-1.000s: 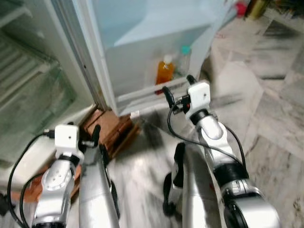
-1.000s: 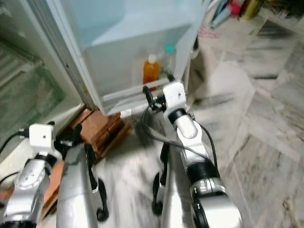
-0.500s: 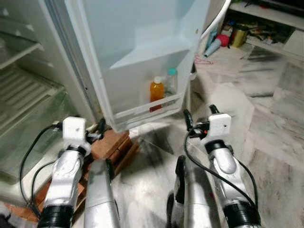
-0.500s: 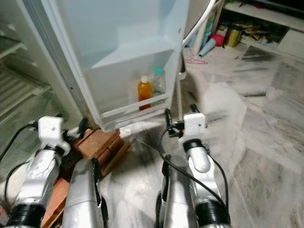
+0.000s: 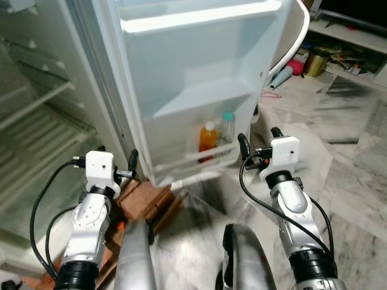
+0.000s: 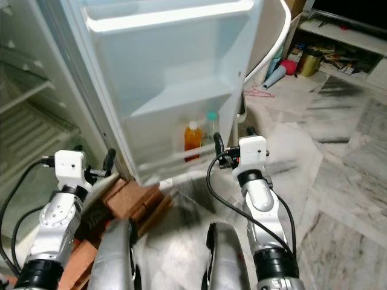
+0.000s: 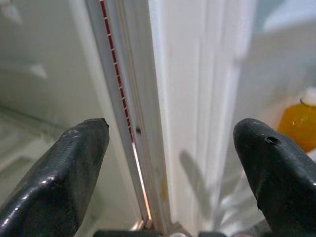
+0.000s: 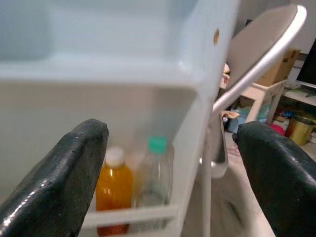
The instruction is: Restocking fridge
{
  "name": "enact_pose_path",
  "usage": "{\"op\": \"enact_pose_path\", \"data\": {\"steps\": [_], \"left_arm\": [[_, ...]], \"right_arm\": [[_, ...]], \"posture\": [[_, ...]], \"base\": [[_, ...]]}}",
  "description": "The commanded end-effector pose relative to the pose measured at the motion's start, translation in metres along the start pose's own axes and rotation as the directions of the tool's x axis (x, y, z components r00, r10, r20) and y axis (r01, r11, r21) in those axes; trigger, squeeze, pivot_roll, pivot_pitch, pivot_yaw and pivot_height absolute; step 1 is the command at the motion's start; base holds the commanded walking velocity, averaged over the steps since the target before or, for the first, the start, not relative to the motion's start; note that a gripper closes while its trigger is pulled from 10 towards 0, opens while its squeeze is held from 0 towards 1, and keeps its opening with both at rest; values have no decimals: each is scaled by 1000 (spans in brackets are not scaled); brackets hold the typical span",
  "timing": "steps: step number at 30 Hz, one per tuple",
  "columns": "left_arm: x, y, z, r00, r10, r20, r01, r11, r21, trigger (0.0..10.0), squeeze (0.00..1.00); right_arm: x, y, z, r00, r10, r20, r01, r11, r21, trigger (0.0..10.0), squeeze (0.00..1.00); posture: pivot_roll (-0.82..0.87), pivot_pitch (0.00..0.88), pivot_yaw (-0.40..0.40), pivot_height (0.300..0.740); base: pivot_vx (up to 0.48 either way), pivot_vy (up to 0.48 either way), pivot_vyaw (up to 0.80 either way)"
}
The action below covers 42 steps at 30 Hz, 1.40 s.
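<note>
Orange bottle: on the lowest shelf of the fridge door, touching a clear bottle with a green cap.
Handling: I judge both plastic, liquid-heavy, smooth and maybe slick; best taken around the body, below the neck.
Right gripper: spread wide, empty, raised just beside the fridge door's outer edge, facing the bottles.
Left gripper: spread, empty, near the fridge door's hinge side, above the bricks.
</note>
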<state>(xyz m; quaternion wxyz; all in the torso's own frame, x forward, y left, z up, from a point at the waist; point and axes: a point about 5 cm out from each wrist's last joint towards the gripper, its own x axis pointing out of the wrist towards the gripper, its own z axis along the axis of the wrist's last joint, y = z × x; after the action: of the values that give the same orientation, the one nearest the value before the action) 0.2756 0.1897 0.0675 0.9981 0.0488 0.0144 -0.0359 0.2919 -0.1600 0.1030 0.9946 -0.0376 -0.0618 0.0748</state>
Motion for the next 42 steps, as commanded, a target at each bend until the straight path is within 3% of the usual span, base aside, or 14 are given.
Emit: {"op": "enact_pose_path", "data": {"steps": [1,13,22,33,42], "left_arm": [[-4,2,-8,999,12,-31,-11,1000,12,10000,0],[-10,-7,-21,998,3,-70,-3,1000,4,10000,0],[-13,-6,-23,997,9,-74,-8,1000,13,10000,0],[-14,-6,-23,997,7,-72,-5,1000,16,10000,0],[-11,-5,-22,997,4,-71,-2,1000,23,10000,0]], "right_arm": [[-2,2,2,1000,8,3,-8,1000,12,10000,0],[-11,2,-3,1000,-4,-29,5,1000,26,10000,0],[-23,-4,-14,995,-34,-88,39,998,56,10000,0],[-27,0,-18,992,-43,-121,51,996,67,10000,0],[-31,-4,-23,984,-82,-155,97,991,93,10000,0]], "posture": [[75,0,-36,671],[55,0,-35,740],[51,0,-40,740],[51,0,-37,740],[48,0,-28,740]], "base": [[0,0,0],[0,0,0],[0,0,0],[0,0,0],[-265,0,0]]}}
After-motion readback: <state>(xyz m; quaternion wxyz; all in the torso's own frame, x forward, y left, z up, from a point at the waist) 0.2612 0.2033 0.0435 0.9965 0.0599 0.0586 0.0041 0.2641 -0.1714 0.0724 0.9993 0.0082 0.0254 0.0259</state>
